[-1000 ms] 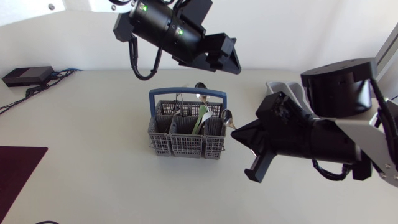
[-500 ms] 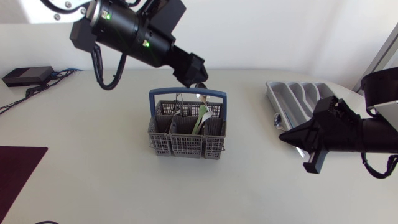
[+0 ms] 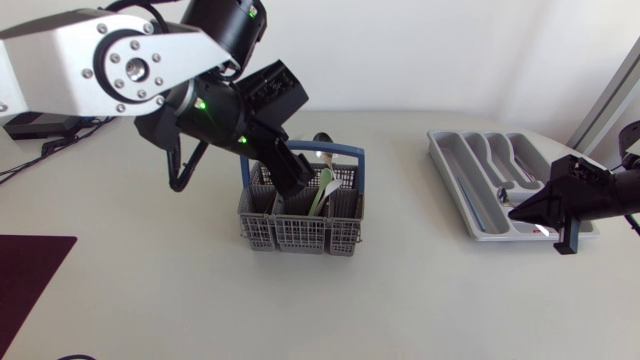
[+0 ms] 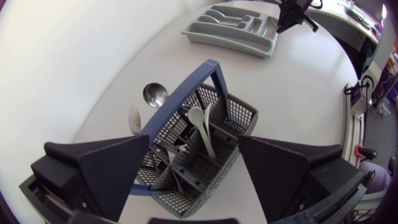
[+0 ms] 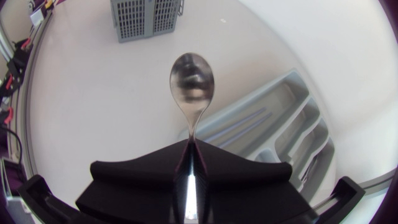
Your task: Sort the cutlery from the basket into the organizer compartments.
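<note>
Cutlery stands upright in the grey mesh plastic basket (image 3: 300, 215) with a blue hoop handle, which sits near the middle of the pale desk (image 3: 150, 290). Among its pieces we make out a pale green plastic spoon (image 3: 325, 190) leaning in a middle compartment and a round metal ladle bowl (image 3: 322, 140) rising past the handle on the far side.

Our left arm comes down from the desk's far left, and the left gripper (image 3: 292, 178) hangs low over the basket's left half. From the left wrist view its two broad fingers (image 4: 115, 171) are spread wide apart, with the basket (image 4: 199, 143) below and between them; neither finger touches any cutlery that we can see.

Well apart to the right lies the long grey plastic organizer tray (image 3: 480, 175), with a few metal pieces already lying in its compartments. Our right gripper (image 3: 545, 210) is at the tray's near right corner. In the right wrist view it (image 5: 191, 149) is clamped on the thin handle of a shiny metal spoon (image 5: 191, 84), whose bowl points straight out ahead of the fingers, above the bare desk just beside the organizer's long wall (image 5: 273, 124).

A dark purple mat (image 3: 25, 270) lies at the desk's near left edge.
</note>
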